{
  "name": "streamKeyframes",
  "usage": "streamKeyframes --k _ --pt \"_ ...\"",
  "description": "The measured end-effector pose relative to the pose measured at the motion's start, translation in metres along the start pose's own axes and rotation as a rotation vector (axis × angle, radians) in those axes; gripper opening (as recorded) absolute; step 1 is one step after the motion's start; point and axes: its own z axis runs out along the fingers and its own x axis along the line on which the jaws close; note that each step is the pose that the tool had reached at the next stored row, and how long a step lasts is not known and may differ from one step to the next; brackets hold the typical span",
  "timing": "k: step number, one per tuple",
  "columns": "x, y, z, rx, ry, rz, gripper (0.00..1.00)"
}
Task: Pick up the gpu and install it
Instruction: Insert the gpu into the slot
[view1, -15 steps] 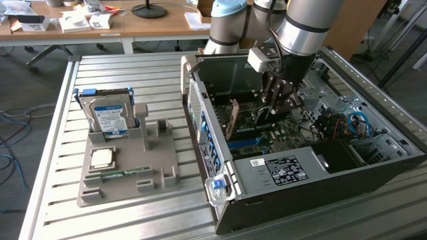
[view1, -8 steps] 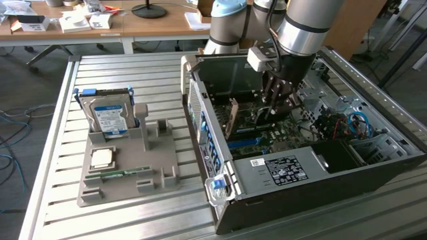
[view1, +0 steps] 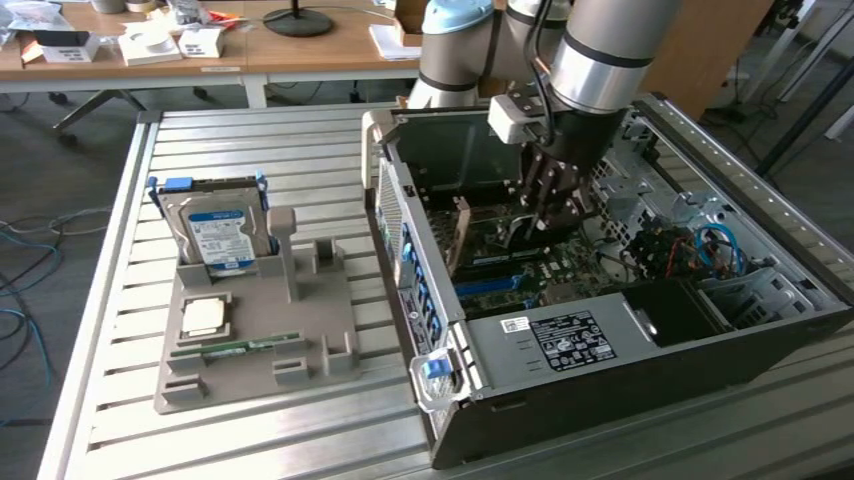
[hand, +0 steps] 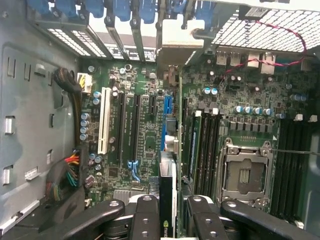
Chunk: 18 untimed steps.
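Exterior view: 1 gripper reaches into 1 open case on the table, with 1 gpu standing on edge near the case's rear wall. 1 holder near the table's edge at the exterior view's left carries 1 hard drive, 1 processor and 1 memory stick. Wrist view: the gripper is partly closed and clamps the gpu, whose long axis runs from the fingers to the rear wall, bracket end there.

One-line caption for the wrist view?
Gripper holds the gpu edge-on above the motherboard inside the open computer case.
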Motion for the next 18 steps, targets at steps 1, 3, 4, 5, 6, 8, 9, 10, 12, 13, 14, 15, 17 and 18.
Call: streamKeyframes --k 1,3,4,5,6,8,9,10,12,13,14,15,17,18 --pt "0.0 0.0009 0.0001 0.0 0.0001 0.0 0.26" --pt "0.0 0.0024 0.001 0.0004 -0.0004 0.0 0.26" --pt "0.0 0.0031 0.0017 0.0005 -0.0003 0.0 0.26" --pt "0.0 0.0038 0.0025 0.0005 -0.0001 0.0 0.26" --pt "0.0 0.0045 0.0033 0.0006 0.0 0.0 0.26" --pt "0.0 0.0059 0.0053 0.0007 0.0 0.0 0.26" --pt "0.0 0.0064 0.0063 0.0008 0.0 0.0 0.26" --pt "0.0 0.0065 0.0072 0.0008 0.0 0.0 0.26" --pt "0.0 0.0065 0.0075 0.0007 0.0002 0.0 0.26" --pt "0.0 0.0065 0.0075 0.0007 0.0002 0.0 0.26" --pt "0.0 0.0065 0.0075 0.0007 0.0002 0.0 0.26" --pt "0.0 0.0065 0.0076 0.0007 0.0002 0.0 0.26" --pt "0.0 0.0065 0.0094 0.001 -0.0003 0.0 0.26" --pt "0.0 0.0065 0.0105 0.0008 0.0 0.0 0.26"
